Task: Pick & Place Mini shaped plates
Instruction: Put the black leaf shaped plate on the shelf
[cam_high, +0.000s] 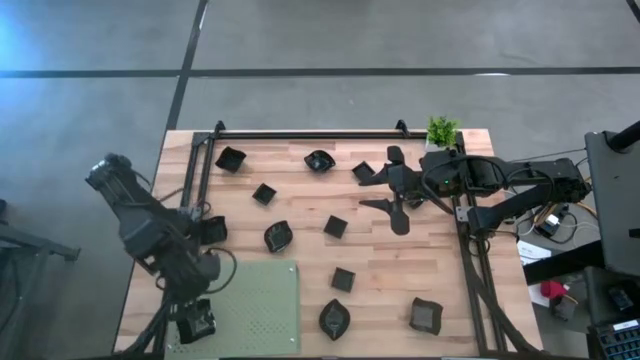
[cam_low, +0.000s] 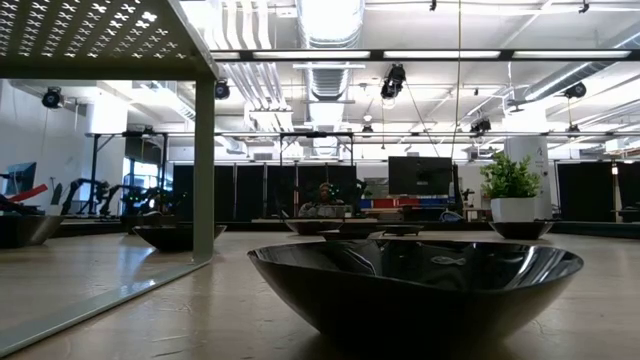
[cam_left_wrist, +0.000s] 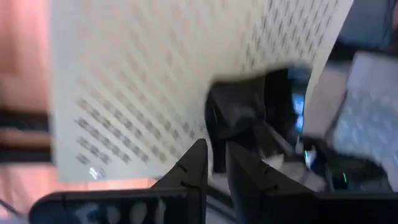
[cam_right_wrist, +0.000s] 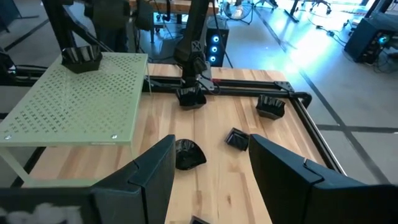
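Hovering over the near-left corner of the light green perforated mat (cam_high: 262, 305), the left gripper (cam_high: 196, 322) had its fingers nearly together on a small black plate (cam_left_wrist: 239, 118), as far as the left wrist view showed; whether the plate was truly clamped or just being let go there, I could not tell for sure. No other plate sat on the raised mat near that arm. The other mini shaped plates (cam_high: 336, 227) lay scattered across the wooden table (cam_high: 300, 200), well apart from one another. The right gripper (cam_high: 395, 190) hung with fingers apart over the far right of the table, near the potted plant (cam_high: 442, 131). The placing step seemed in hand; next would likely come picking another plate from the table.
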